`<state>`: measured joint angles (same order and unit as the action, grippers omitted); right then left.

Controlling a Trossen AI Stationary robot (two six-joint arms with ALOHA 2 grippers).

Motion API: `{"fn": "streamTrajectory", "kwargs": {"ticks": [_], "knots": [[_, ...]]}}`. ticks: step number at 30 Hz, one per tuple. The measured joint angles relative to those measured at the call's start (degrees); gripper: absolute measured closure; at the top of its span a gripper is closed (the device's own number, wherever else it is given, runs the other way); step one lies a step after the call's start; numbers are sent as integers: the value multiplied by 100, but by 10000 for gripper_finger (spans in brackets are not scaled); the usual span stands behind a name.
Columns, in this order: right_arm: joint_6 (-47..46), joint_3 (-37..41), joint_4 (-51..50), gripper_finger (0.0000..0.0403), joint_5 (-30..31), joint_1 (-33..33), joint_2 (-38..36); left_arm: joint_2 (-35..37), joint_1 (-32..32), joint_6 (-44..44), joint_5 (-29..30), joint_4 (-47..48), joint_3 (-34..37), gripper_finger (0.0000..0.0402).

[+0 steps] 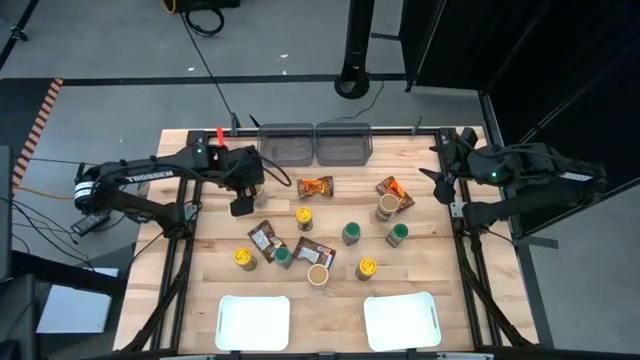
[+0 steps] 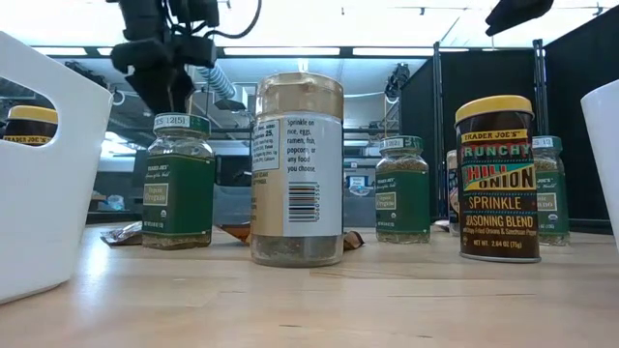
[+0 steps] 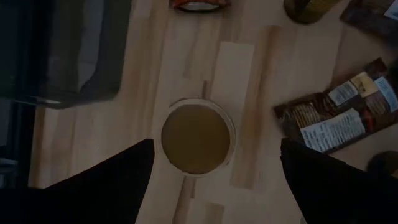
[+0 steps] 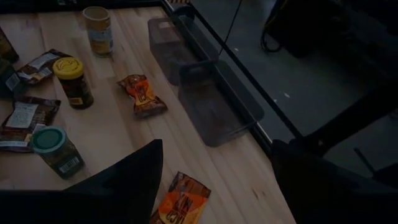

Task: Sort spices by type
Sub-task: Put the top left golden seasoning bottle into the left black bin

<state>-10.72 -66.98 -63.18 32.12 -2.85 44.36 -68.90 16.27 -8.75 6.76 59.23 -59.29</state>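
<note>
The left hand [image 3: 214, 168] hangs spread wide right above a tan-lidded jar [image 3: 196, 137] standing on the wooden surface [image 3: 249, 81] near a grey bin [image 3: 68, 50]; it looks light, rigid and slick, best pinched across its round sides.

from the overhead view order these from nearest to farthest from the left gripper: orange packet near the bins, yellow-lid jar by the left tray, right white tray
From the left gripper:
1. Yellow-lid jar, toward the table's front, near the left tray.
2. Orange packet, toward the centre, by the grey bins; close to the jar's distance, slightly farther.
3. Right white tray, front right, clearly farthest.
</note>
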Motion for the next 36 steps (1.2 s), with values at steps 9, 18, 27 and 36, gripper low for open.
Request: {"fn": "streamTrajectory", "kwargs": {"ticks": [9, 18, 27, 36], "knots": [[-4, 0, -2, 101, 0, 0, 0, -20, 193, -2, 107, -402, 485, 53], [-11, 0, -2, 101, -2, 0, 2, -59, 436, -184, -266, -582, 499, 53], [-26, 0, 0, 101, -2, 0, 2, -437, 581, -440, -518, -717, 499, 53], [-26, 0, -2, 101, -7, 0, 15, -726, 592, -600, -559, -674, 500, 88]]}}
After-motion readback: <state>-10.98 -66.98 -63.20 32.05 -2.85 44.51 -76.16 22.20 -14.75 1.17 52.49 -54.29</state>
